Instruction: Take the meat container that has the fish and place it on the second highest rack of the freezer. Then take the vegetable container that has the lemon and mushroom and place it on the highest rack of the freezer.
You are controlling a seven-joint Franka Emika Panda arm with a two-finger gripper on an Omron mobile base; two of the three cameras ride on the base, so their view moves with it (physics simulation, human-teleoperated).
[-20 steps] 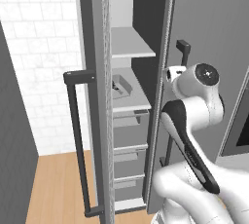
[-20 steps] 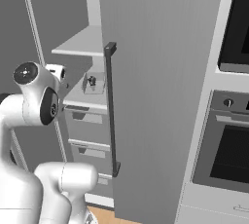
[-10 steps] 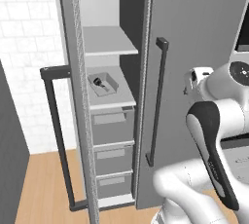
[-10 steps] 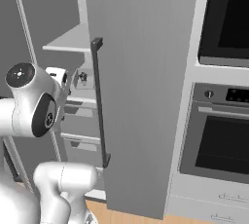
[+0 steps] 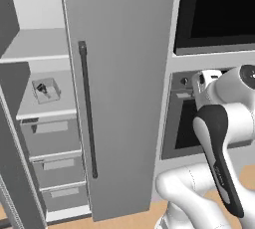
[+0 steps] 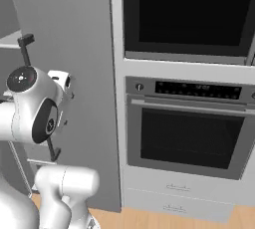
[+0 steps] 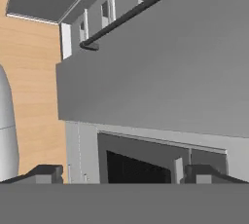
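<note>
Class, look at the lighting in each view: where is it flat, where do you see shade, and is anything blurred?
Left base view: the freezer door is evenly lit, its shelves shaded. Right base view: the oven window is dark, without glare. Hand view: soft, slightly blurred edges.

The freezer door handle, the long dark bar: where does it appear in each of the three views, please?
Left base view: the handle stands upright, left of centre, on the grey door.
Right base view: at the left edge, mostly hidden behind the arm.
Hand view: it runs slanted across the top.
Shared landmark: the oven beside that door.
</note>
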